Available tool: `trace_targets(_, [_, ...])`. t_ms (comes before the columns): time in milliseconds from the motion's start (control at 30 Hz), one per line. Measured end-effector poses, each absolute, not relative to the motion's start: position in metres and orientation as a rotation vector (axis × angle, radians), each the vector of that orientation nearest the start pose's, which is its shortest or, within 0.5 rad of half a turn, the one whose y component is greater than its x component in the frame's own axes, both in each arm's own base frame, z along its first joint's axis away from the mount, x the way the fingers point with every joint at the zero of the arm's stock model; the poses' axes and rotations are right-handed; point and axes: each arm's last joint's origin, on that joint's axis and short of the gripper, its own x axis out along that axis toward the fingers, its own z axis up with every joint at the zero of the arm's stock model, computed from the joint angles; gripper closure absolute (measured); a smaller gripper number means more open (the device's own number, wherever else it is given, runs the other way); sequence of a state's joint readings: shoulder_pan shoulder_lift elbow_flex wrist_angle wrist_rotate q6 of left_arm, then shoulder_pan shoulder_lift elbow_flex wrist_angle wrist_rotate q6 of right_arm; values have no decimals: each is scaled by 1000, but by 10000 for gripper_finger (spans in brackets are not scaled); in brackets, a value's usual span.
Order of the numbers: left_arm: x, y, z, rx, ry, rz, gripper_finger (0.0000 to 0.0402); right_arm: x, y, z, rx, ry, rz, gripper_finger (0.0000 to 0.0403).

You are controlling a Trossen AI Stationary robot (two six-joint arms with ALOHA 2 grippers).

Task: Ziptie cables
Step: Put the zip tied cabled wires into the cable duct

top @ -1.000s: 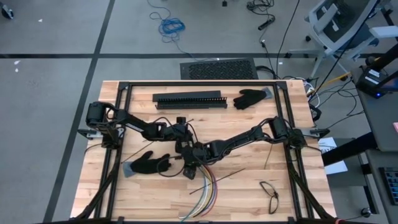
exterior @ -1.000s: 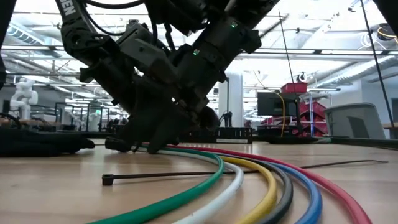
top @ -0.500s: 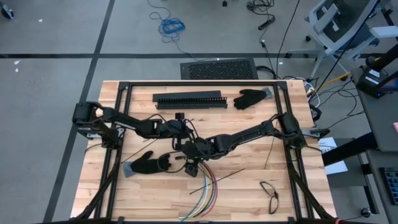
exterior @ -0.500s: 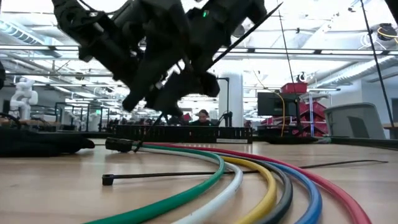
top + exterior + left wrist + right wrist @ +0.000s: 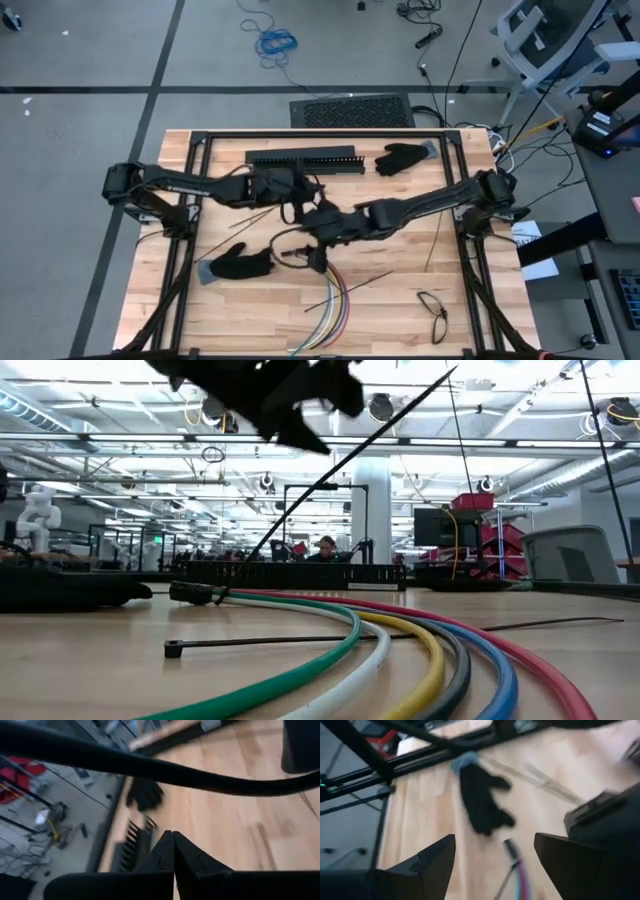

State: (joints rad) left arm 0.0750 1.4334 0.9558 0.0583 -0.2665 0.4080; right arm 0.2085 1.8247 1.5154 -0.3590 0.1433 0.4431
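Coloured cables (image 5: 334, 305) below right claw (image 5: 318, 258).

Grey tiled floor (image 5: 90, 60), office chair (image 5: 545, 35), blue cable coil (image 5: 275, 42), bright ceiling lights (image 5: 520, 420)

Wooden table (image 5: 400, 300), cables (image 5: 332, 310), two black gloves (image 5: 236, 265), slotted bar (image 5: 303, 158), zip ties (image 5: 350, 285), glasses (image 5: 434, 311)

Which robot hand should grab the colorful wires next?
Probably the right. The right gripper hangs open just above where the cables end, while the left gripper is shut and sits farther up the table from them.
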Motion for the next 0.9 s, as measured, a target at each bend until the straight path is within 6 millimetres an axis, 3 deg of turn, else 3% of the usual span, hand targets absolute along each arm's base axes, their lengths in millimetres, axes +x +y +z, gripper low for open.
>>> trace_targets(200, [327, 62, 282, 377, 443, 317, 401, 382, 70, 307, 112, 662, -189, 133])
trace_targets(400, [334, 67, 292, 338, 369, 285, 401, 373, 70, 324, 119, 608, -187, 133])
trace_targets(567, [347, 64, 297, 285, 210, 215, 401, 382, 70, 341, 241, 413, -182, 133])
trace_targets(700, [356, 63, 288, 226, 181, 151, 401, 381, 76, 341, 377, 402, -171, 133])
trace_targets(900, [366, 55, 284, 299, 107, 83, 401, 378, 94, 348, 544, 347, -137, 133])
